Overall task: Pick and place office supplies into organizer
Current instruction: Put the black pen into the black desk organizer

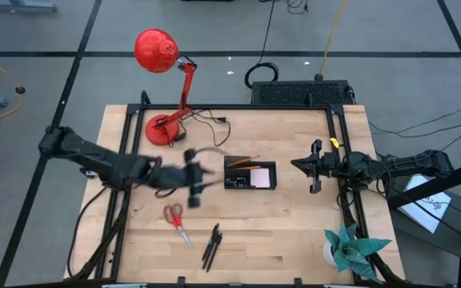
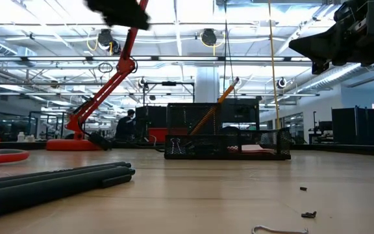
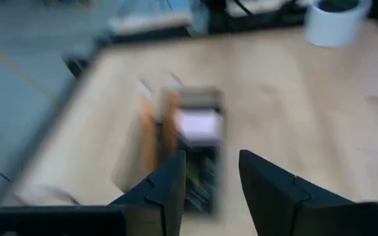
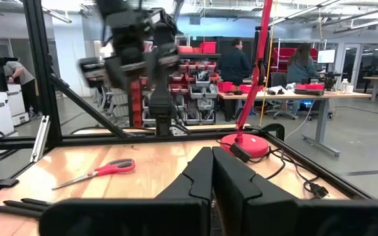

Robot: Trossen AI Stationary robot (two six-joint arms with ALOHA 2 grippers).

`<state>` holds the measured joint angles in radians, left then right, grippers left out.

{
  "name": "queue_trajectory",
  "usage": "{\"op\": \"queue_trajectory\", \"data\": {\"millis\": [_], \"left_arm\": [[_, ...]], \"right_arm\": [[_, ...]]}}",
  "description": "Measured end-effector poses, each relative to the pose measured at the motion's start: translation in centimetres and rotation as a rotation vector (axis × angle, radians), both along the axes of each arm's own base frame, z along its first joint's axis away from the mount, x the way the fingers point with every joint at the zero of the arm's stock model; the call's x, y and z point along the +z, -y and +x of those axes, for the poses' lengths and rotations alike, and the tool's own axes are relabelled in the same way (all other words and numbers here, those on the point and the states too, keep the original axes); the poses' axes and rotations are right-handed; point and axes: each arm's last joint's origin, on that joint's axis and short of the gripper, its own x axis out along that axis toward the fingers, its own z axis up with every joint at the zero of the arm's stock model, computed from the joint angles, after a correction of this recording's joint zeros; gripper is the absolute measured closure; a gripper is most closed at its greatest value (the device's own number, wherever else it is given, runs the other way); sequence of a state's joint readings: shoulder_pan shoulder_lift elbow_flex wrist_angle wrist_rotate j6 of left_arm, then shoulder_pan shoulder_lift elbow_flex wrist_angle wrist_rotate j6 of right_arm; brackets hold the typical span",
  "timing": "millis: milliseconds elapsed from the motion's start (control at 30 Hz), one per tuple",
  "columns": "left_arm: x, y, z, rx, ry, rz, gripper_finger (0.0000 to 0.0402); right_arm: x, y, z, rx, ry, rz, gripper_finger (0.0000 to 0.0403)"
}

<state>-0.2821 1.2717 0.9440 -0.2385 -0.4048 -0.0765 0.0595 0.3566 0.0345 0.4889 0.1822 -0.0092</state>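
Organizer sitting mid-table, both grippers empty.

High view: the left gripper [image 1: 192, 180] is hovering left of the black organizer [image 1: 250, 174] at frame centre, scissors [image 1: 176, 221] and pens [image 1: 211, 246] lying below; the right gripper [image 1: 306, 166] is waiting right of it. Low view: an orange pencil [image 2: 214, 109] is leaning up out of the organizer, centre frame. Left wrist view: fingers [image 3: 168, 190] are standing apart, holding nothing. Right wrist view: fingers [image 4: 202, 176] are pressing together.
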Motion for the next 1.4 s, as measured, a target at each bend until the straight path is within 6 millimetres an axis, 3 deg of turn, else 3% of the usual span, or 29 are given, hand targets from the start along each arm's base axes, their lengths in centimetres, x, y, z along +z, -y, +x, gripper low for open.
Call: {"op": "queue_trajectory", "data": {"millis": [100,300,433,533,700,967,1100,1400], "left_arm": [[-1.2,3.3,-1.5,0.029,-0.082,-0.182,0.025],[-5.8,10.1,-1.8,0.008,-0.217,-0.371,0.0228],[-9.0,12.2,-0.5,0.075,-0.271,-0.562,0.0217],[-10.5,12.2,0.7,0.149,-0.275,-0.662,0.0216],[-12.5,11.4,1.7,0.145,-0.339,-0.59,0.0215],[-12.6,9.2,3.1,0.25,-0.335,-0.683,0.0215],[-13.3,8.5,3.9,0.284,-0.417,-0.615,0.0215],[-11.6,10.5,7.4,0.391,-0.646,-0.477,0.0215]], "right_arm": [[0.0,0.0,0.0,0.0,0.0,-0.002,0.0399],[0.1,0.0,0.0,0.003,0.012,0.021,0.0399],[0.0,0.0,0.0,0.004,0.007,0.026,0.0399],[-0.1,0.0,0.1,0.005,-0.003,0.034,0.0399],[-0.2,0.0,0.1,0.01,-0.014,0.035,0.0399],[-0.4,-0.1,0.4,0.029,-0.033,0.021,0.0399],[-0.3,-0.1,0.4,0.027,-0.025,0.018,0.0399],[-0.3,-0.1,0.4,0.025,-0.029,0.016,0.0399]]}}
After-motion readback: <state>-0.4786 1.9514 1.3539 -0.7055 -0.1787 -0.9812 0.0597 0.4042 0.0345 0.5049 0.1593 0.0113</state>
